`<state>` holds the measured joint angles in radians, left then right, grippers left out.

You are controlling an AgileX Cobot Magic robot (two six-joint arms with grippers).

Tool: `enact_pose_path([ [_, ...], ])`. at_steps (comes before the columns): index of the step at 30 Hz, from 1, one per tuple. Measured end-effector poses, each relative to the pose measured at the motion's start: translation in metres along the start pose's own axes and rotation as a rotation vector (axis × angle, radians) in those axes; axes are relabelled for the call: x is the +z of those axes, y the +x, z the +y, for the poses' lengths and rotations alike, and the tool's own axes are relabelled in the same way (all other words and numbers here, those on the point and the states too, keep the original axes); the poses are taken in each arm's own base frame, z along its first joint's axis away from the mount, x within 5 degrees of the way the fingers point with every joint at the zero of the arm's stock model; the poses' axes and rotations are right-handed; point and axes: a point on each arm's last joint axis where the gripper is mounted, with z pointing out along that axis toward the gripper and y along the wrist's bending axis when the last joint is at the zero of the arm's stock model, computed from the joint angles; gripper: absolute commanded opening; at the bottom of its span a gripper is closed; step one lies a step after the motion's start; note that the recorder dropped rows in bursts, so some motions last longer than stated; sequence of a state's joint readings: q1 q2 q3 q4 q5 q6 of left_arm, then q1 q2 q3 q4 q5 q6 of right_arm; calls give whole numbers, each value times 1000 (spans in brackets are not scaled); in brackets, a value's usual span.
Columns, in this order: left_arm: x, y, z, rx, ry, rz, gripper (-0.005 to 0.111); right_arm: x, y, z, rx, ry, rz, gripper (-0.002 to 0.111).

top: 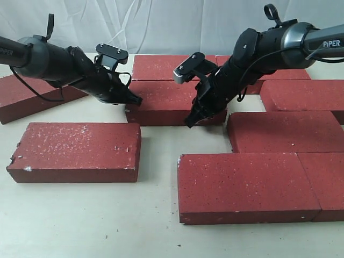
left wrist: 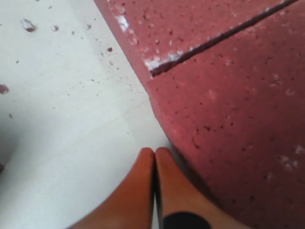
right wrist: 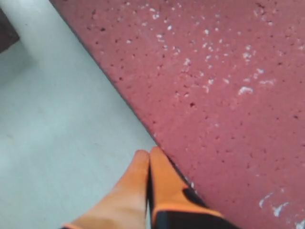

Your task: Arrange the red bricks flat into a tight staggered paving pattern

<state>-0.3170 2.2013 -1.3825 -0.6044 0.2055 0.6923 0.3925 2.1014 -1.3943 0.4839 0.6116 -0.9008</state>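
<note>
Several red bricks lie flat on the pale table. The middle brick (top: 164,102) sits in front of a back brick (top: 161,67). My left gripper (top: 136,100) is shut and empty, its tips against that middle brick's left end; in the left wrist view the gripper (left wrist: 154,151) is above the table beside the brick (left wrist: 238,119), with the seam to the back brick (left wrist: 190,24) beyond. My right gripper (top: 191,121) is also shut and empty, at the middle brick's front edge; in the right wrist view its tips (right wrist: 148,153) touch the brick's side (right wrist: 214,86).
A loose brick (top: 75,150) lies front left and another (top: 27,97) at the far left, angled. Front centre (top: 247,185), front right (top: 328,183), right middle (top: 285,131) and right rear (top: 306,94) bricks sit close together. Small red crumbs (left wrist: 27,25) dot the table.
</note>
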Motion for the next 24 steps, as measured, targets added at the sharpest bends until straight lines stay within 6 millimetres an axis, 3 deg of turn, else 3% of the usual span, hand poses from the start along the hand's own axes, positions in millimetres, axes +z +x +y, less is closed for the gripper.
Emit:
enact_pose_path([
  [7,-1,1,0,69,-3,15,0,-2,2,3,-8,-30,28,-1],
  [12,-16,-3,10,22,33,47,0,-22,-2,10,-25,-72,40,-1],
  [24,-2,-3,-6,11,59,48,0,-23,0,13,-28,-97,62,-1],
])
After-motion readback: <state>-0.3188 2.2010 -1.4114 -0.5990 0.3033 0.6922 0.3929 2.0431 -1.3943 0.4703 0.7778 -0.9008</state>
